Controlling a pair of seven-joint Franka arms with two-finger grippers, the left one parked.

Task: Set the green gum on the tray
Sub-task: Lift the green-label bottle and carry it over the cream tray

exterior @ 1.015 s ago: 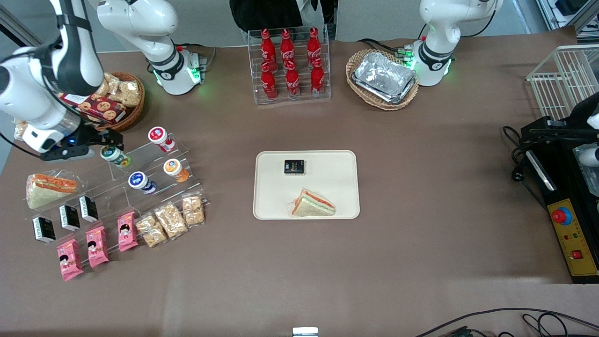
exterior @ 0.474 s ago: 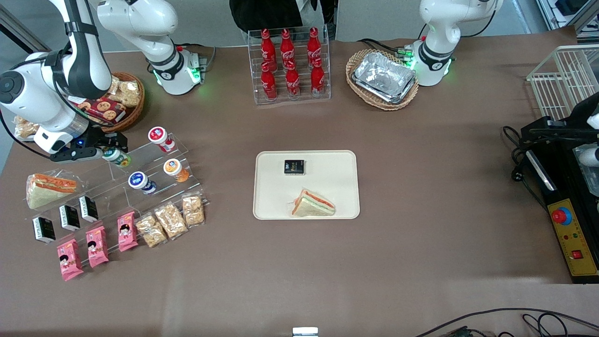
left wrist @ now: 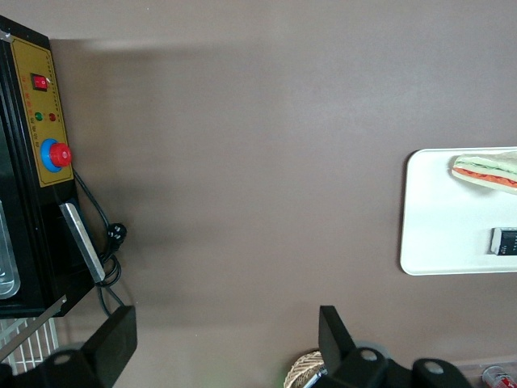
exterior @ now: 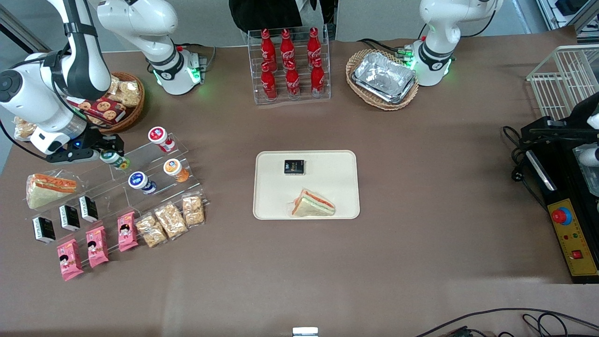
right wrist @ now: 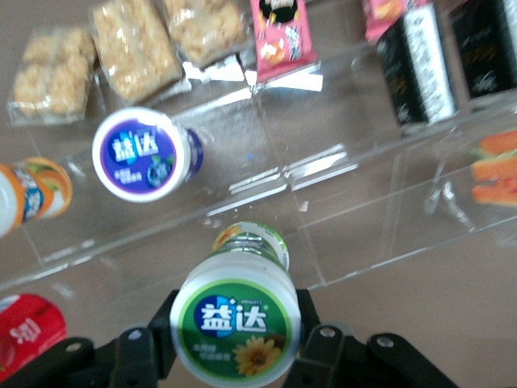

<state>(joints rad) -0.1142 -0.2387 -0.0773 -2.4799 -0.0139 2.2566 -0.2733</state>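
Brown-clothed table, snack display at the working arm's end
Black two-finger gripper now pinches the white green-lidded gum bottle, still resting on its clear acrylic shelf; the cream plastic tray awaits

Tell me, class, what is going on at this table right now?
The right arm's gripper is at the clear tiered display stand, toward the working arm's end of the table, with its fingers closed on the green gum. The bottle has not yet travelled to the tray, which lies mid-table and already holds a wrapped sandwich and a small black packet. The blue-lidded bottle sits on the stand.
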